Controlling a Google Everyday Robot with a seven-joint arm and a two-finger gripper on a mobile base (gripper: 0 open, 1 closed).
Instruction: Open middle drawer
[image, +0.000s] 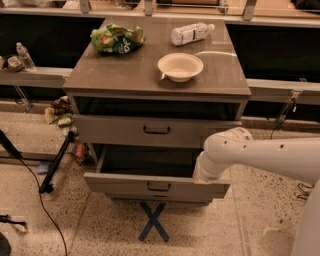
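Observation:
The middle drawer (125, 184) is a grey-brown flat front with a small dark bar handle (159, 187). It stands pulled out from the cabinet, and its dark inside shows above the front. My white arm (260, 152) reaches in from the right. My gripper (200, 176) is at the right end of the drawer's top edge, at the drawer's open inside, mostly hidden by the wrist. The uppermost drawer (156, 130) sits above it. Only a thin strip of the lowest drawer (159, 199) shows beneath.
On the cabinet top (125, 75) lie a green chip bag (116, 38), a white bowl (180, 66) and a plastic bottle (190, 33). A blue X (154, 221) marks the floor in front. Black cables and a stand leg (55, 162) lie at the left.

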